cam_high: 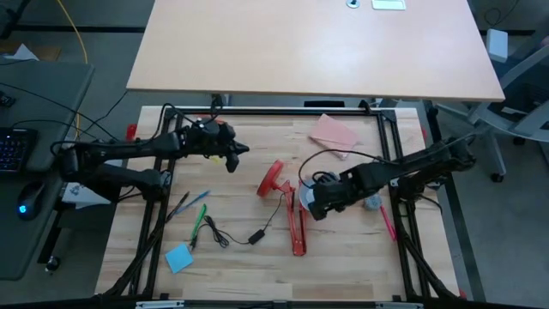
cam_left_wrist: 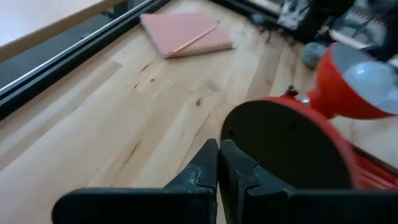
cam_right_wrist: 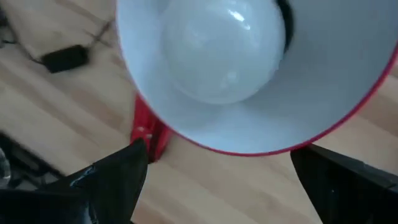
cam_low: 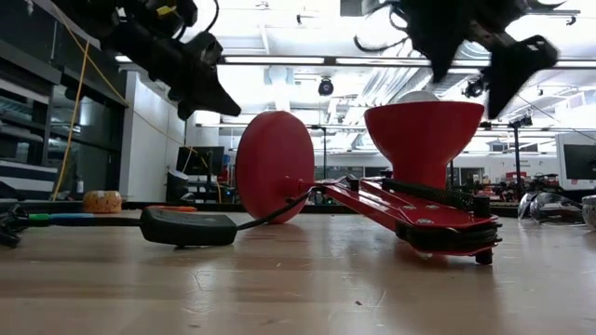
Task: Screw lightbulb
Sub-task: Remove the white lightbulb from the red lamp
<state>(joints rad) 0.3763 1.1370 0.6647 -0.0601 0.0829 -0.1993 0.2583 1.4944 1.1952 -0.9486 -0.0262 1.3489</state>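
A red desk lamp lies folded on the table, with its round base (cam_high: 273, 178) tipped on edge. Its shade (cam_low: 424, 140) opens upward. The white lightbulb (cam_right_wrist: 221, 53) sits inside the shade, and its top shows above the rim in the low view (cam_low: 416, 96). My right gripper (cam_high: 313, 204) hovers open just above the shade, with one finger (cam_right_wrist: 118, 180) on each side of the rim, touching nothing. My left gripper (cam_high: 236, 156) is shut and empty, raised to the left of the lamp base (cam_left_wrist: 286, 146).
A pink notebook (cam_high: 333, 130) lies at the far side. A black power adapter (cam_high: 256, 235) with its cord lies near the lamp arm (cam_high: 298, 225). Pens (cam_high: 197, 215) and a blue note (cam_high: 178, 257) lie at the near left. A small grey round object (cam_high: 371, 203) lies to the right of the shade.
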